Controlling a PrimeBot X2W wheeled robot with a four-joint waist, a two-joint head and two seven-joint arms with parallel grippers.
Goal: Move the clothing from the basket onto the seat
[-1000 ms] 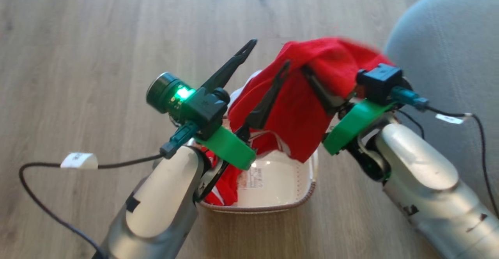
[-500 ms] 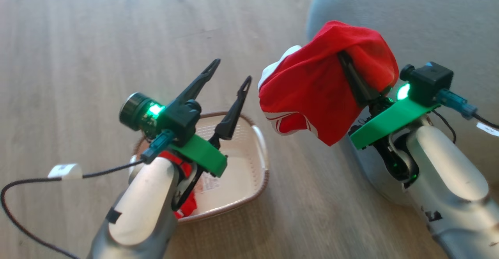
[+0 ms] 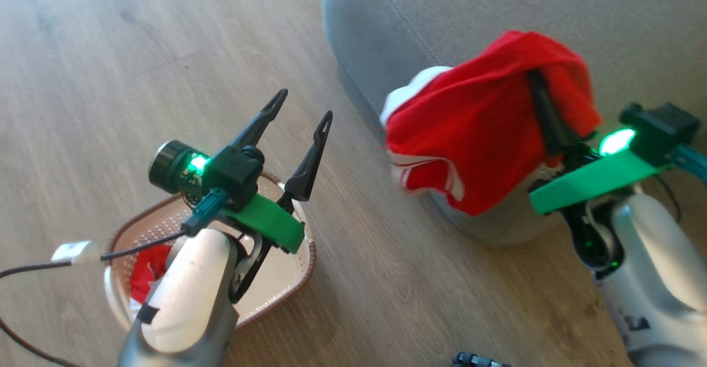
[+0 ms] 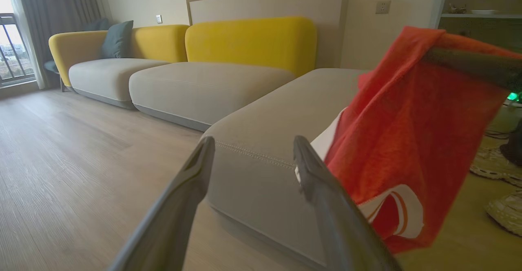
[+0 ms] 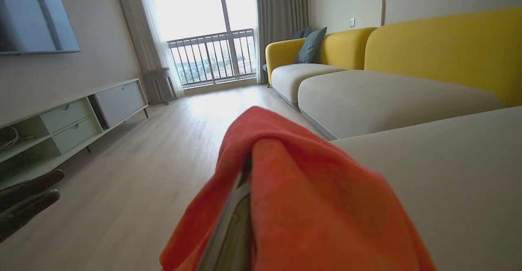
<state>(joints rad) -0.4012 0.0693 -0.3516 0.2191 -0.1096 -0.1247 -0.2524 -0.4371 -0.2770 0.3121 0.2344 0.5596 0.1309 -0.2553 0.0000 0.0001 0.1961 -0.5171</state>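
A red garment of the clothing (image 3: 480, 129) with white stripe trim hangs draped over my right gripper (image 3: 538, 88), which is shut on it, above the rounded corner of the grey seat (image 3: 497, 13). In the left wrist view the same clothing (image 4: 412, 140) hangs at right before the seat (image 4: 265, 140). In the right wrist view the clothing (image 5: 318, 205) covers my fingers. My left gripper (image 3: 301, 110) stands open and empty over the cream basket (image 3: 293, 278) on the floor at lower left. More red clothing (image 3: 146, 270) lies in the basket, partly hidden by my left forearm.
Wood floor (image 3: 138, 52) lies all around the basket. Further sofa sections with yellow backs (image 4: 244, 38) stand beyond the seat. A low TV cabinet (image 5: 73, 120) runs along the far wall. Woven-looking shoes stand on the floor at right.
The head camera has swung right, bringing the seat into the middle. My right gripper has carried the red garment away from the basket to above the seat's corner. My left gripper stays open.
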